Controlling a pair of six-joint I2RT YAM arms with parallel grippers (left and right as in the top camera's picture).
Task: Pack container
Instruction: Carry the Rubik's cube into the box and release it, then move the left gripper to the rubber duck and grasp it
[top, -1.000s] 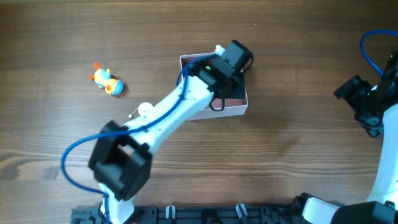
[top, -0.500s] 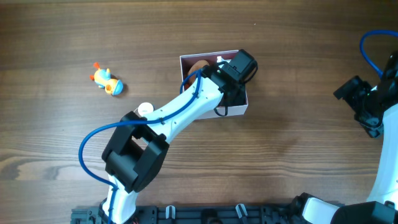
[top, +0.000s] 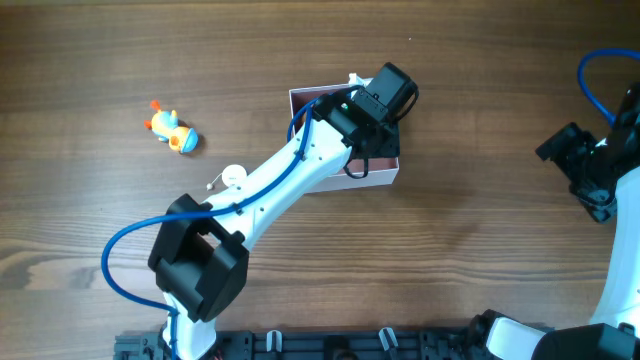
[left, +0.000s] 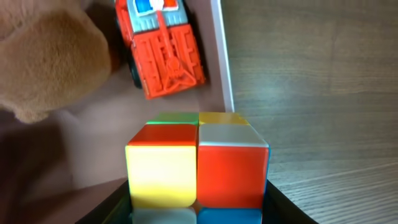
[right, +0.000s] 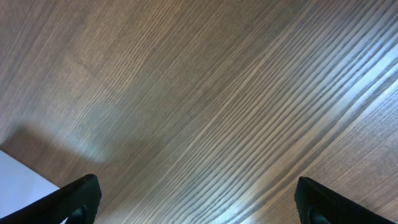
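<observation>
Wide-spread hand (right: 198, 202) over wooden table (right: 217, 87)

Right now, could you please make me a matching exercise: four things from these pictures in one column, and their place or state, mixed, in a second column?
Things:
1. colour cube
2. red toy truck
3. orange toy
4. right gripper

Places or states:
A. open, above the table
B. lies on the table, left of the container
C. held by the left gripper
D. lies inside the container, beside its wall

Pairs: 1-C, 2-D, 3-B, 4-A.
</observation>
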